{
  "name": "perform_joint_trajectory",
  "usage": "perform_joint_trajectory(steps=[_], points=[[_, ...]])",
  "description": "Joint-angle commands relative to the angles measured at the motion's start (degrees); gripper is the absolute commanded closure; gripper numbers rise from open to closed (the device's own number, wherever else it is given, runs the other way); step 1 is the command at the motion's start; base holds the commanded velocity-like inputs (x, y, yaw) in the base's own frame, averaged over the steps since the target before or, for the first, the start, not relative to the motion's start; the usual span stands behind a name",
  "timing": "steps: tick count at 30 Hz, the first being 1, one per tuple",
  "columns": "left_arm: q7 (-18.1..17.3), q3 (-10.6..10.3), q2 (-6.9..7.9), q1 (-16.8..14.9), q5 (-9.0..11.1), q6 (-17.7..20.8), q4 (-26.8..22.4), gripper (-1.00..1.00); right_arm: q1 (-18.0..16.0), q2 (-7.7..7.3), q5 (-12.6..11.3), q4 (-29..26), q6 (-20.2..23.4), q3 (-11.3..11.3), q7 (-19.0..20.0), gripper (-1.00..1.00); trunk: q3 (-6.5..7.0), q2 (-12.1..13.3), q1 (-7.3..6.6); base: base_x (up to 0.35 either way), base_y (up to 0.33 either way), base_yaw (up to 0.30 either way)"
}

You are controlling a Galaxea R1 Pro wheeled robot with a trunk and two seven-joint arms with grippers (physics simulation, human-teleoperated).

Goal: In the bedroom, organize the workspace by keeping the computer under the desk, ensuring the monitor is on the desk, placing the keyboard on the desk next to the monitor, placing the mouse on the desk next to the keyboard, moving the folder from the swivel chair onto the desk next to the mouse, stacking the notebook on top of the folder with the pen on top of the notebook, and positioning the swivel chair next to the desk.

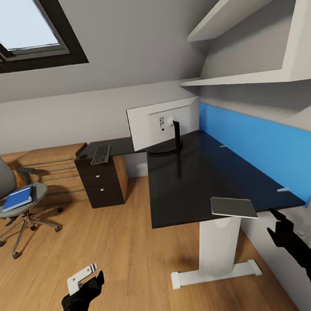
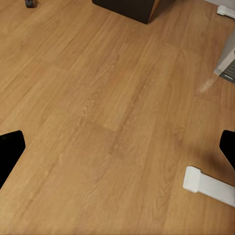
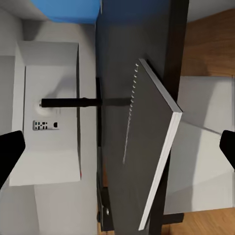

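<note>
Notebook (image 1: 233, 207) lying flat on desk (image 1: 193, 180) near front edge, overhanging, long axis running along the edge. Right gripper (image 1: 280, 218) being held released just beside it, nearer arm. Left gripper (image 1: 86, 278) released over floor (image 2: 107, 112), well apart.

The desk (image 1: 193, 180) top looks glossy black — its leg smooth white; the floor (image 1: 115, 259) is light wood planks; the chair (image 1: 14, 203) seat, grey cloth.

Blue folder (image 1: 18, 198) lies on the swivel chair (image 1: 15, 203); notebook (image 1: 233, 207) overhangs the desk's (image 1: 193, 180) near edge; monitor (image 1: 163, 122) at its far corner.
</note>
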Motion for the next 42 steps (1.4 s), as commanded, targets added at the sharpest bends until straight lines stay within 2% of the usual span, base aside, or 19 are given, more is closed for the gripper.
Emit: perform_joint_trajectory(steps=[1,20,24,30,36,42], points=[[0.32,0.04,-0.03,-0.03,0.62,0.18,-0.08,-1.00,-0.06,0.02,-0.28,0.02,0.44,-0.17,0.06,-1.00,-0.24,-0.44,0.22,0.000,0.000,0.000],[0.29,0.01,-0.09,-0.03,0.69,0.18,-0.08,-1.00,-0.06,0.25,-0.45,0.10,-0.66,-0.25,0.11,-1.00,-3.65,-8.06,4.40,0.000,0.000,0.000],[0.29,0.01,-0.09,-0.03,0.69,0.18,-0.08,-1.00,-0.06,0.33,-0.51,0.12,-2.82,-0.20,0.12,-1.00,-4.37,-9.67,5.28,0.000,0.000,0.000],[0.29,-0.02,-0.09,-0.03,0.69,0.11,-0.02,-1.00,-0.06,0.35,-0.52,0.13,-10.33,-0.11,0.12,-1.00,-5.44,-12.08,6.59,0.000,0.000,0.000],[0.29,-0.05,-0.09,-0.03,0.69,0.10,-0.02,-1.00,-0.06,0.38,-0.52,0.13,-11.56,-0.05,0.12,-1.00,-6.52,-14.48,7.91,0.000,0.000,0.000],[0.14,-0.09,-0.09,-0.03,0.69,0.10,-0.06,-1.00,-0.06,0.38,-0.52,0.13,-11.56,0.32,0.06,-1.00,-6.52,-14.48,7.91,0.000,0.000,0.000]])
